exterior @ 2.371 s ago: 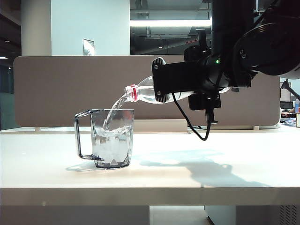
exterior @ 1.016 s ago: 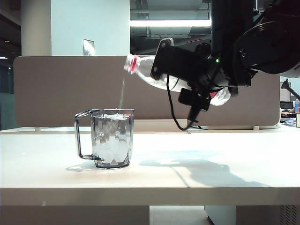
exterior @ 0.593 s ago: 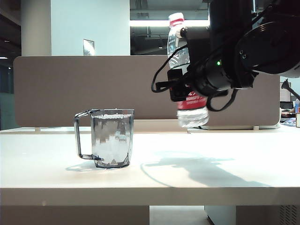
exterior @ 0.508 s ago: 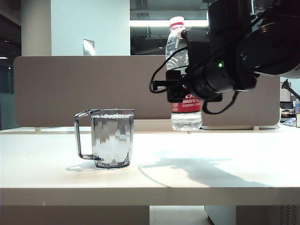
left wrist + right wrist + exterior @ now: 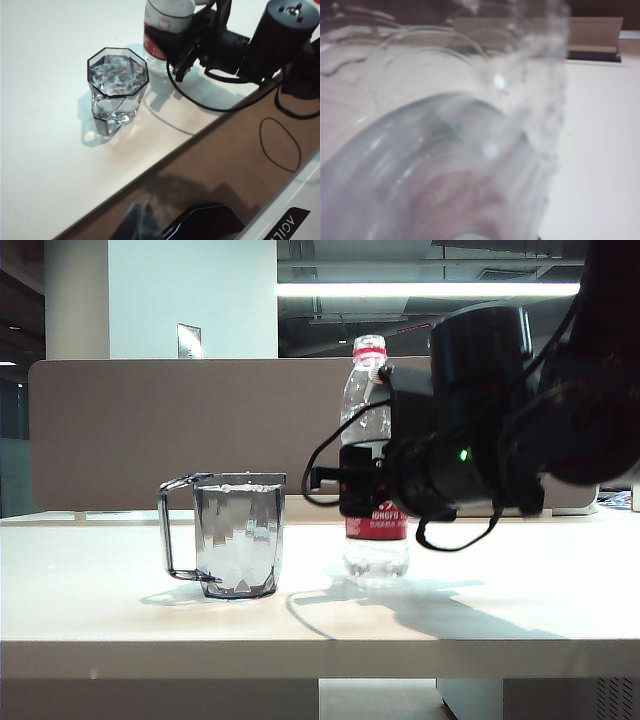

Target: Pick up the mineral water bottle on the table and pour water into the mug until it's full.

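The white table runs across the lower frame, a brown-grey divider behind it and a ceiling light strip above. My right gripper is clamped on the bottle at centre — upright, base on the table, just right of the mug, which is full of water. My left gripper is out of view. The red label's writing is partly hidden by the gripper, but 'NONGFU' can be read.
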`<act>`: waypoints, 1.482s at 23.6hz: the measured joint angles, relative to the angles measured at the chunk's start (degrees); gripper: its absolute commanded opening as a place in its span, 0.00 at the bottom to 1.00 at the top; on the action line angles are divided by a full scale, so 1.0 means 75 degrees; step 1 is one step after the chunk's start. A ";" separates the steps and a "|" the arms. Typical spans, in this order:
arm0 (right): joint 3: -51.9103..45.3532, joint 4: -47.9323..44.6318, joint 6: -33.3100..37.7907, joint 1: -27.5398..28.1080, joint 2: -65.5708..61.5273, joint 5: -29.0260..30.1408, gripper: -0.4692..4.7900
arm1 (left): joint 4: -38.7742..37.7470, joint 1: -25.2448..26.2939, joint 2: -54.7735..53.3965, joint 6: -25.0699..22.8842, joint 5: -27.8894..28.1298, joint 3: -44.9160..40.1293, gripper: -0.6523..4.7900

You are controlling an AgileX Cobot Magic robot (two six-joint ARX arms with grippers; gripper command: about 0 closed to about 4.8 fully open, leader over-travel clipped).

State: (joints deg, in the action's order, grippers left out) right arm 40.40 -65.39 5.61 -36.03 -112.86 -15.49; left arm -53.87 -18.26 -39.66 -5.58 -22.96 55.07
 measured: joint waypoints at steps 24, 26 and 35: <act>-0.0618 -0.0577 0.0020 -0.0227 -0.0393 0.0300 0.93 | -0.0003 -0.0003 0.0000 0.0000 0.0000 0.0000 0.11; -0.1131 -0.1177 0.0020 -0.0230 -0.0315 0.0300 0.93 | -0.0003 -0.0003 0.0003 0.0000 0.0000 0.0000 0.11; -0.3593 -0.1821 0.0023 -0.0233 0.1708 0.0291 0.19 | 0.0000 -0.0003 0.0003 0.0000 0.0000 0.0000 0.11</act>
State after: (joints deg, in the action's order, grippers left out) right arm 13.45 -79.05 5.78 -37.78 -100.05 -13.30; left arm -53.87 -18.28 -39.64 -5.58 -22.96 55.07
